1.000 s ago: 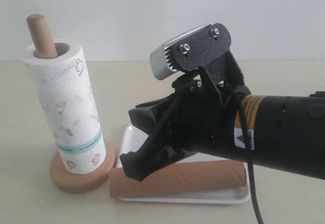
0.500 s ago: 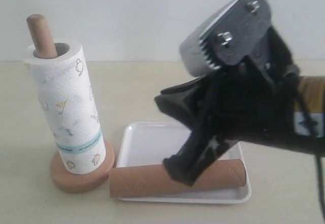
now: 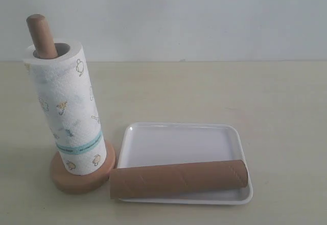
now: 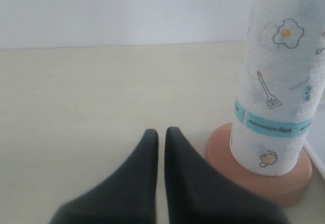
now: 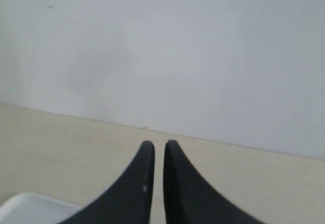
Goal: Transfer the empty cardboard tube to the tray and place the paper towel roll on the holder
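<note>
The right claw [image 5: 158, 146] has pulled out of the exterior view, pinched shut and empty like the left claw [image 4: 161, 132] — cardboard tube [image 3: 179, 178] lies on the tray [image 3: 179, 135], paper towel roll [image 3: 66, 107] stands on the holder [image 3: 77, 182] — task looks done.

Body check from my end: what I get of the robot is its two hands, in the wrist views. On the left hand [image 4: 161, 130] I see a pair of matte black fingers [image 4: 198, 183] with smooth moulded surfaces. They are broad at the base and sweep in on curved outer edges to narrow rounded tips. Inner edges run straight and parallel, with just a thin pale slit between. The right hand [image 5: 159, 142] is the same build: black fingers [image 5: 127, 198], same horn-like taper, same thin slit. One of its fingers carries a tiny light speck near the inner edge. Bases are soft-focus, so I can't tell finer detail there.
</note>
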`<action>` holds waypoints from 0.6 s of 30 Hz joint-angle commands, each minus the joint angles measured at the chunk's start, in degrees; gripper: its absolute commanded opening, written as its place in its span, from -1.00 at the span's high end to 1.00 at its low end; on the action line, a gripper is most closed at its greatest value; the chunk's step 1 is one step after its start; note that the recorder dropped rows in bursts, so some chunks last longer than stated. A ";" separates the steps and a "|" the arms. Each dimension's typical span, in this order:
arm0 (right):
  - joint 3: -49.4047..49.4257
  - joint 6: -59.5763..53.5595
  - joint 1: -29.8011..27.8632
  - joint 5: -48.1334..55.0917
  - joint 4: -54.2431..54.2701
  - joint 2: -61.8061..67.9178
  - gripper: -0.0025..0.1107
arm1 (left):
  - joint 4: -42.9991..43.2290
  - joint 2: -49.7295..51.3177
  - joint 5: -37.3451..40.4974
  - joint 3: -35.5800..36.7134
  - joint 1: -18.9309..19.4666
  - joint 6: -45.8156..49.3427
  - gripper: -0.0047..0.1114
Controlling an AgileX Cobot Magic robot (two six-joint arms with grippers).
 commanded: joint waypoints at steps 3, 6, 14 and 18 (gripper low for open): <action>10.39 1.23 -10.72 1.67 0.21 -17.43 0.84 | -0.01 -0.14 -0.41 0.21 0.11 0.10 0.85; 13.84 2.51 -12.36 1.91 0.21 -22.80 0.84 | -0.01 -0.14 -0.41 0.21 0.11 0.10 0.85; 13.84 2.81 -12.36 11.82 0.21 -25.20 0.84 | -0.01 -0.14 -0.41 0.21 0.11 0.10 0.85; 13.84 1.62 -12.36 15.50 0.05 -25.20 0.84 | -0.01 -0.14 -0.41 0.21 0.11 0.10 0.85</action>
